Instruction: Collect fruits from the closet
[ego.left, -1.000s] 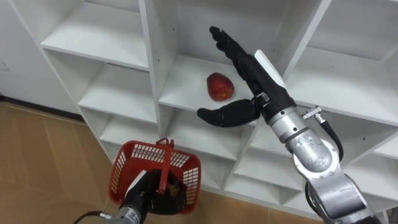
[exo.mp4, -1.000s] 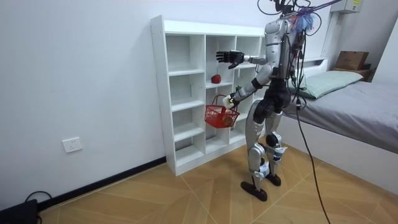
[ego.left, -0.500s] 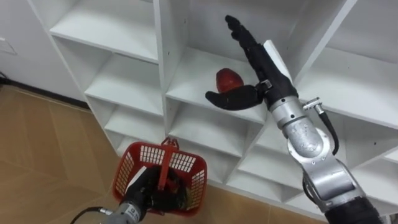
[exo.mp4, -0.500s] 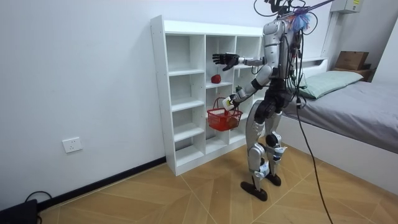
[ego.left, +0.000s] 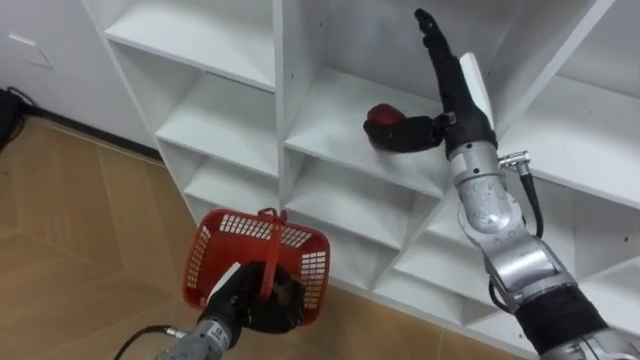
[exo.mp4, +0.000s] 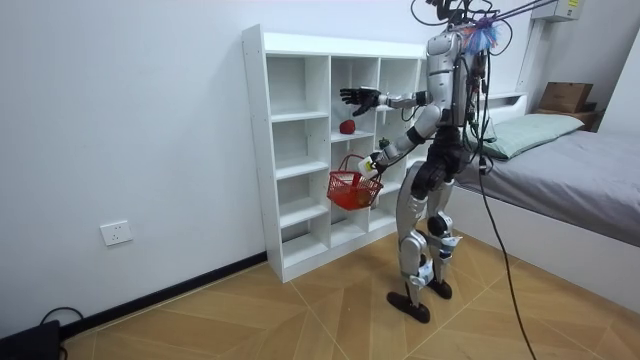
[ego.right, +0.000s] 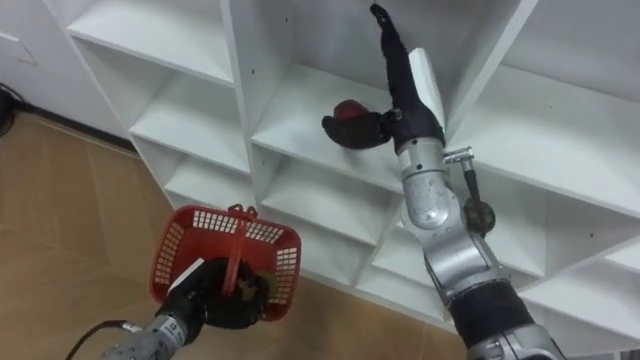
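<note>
One red fruit (ego.left: 380, 120) sits on a white board in the middle column of the shelf (ego.left: 330, 150), in the upper half of the unit and near the middle of its compartment.

Right hand (ego.left: 453, 98) is inside that same compartment, just right of the fruit. Its fingers (ego.left: 437, 45) are straight and point up along the back wall. The thumb (ego.left: 412, 133) juts sideways across the front of the fruit and hides part of it. Cannot tell if the thumb touches it. Nothing is gripped and the hand is spread flat.

Basket (ego.left: 225, 226), red plastic mesh, hangs low and left of the fruit, well apart from it. It is in front of the lower compartments and above the wood floor (ego.left: 70, 230), and it is tilted. Left hand (ego.left: 252, 302) is curled tight round the basket's handle (ego.left: 270, 255), holding it up. What is inside the basket cannot be made out behind the dark hand.

In the room view the robot stands upright, close to the shelf and facing it. The right arm is stretched out level into the unit and the left arm is bent with the basket at hip height. A bed (exo.mp4: 580, 170) is behind it at the room view's right. A wall socket (exo.mp4: 117, 233) is low on the wall at the room view's left.
</note>
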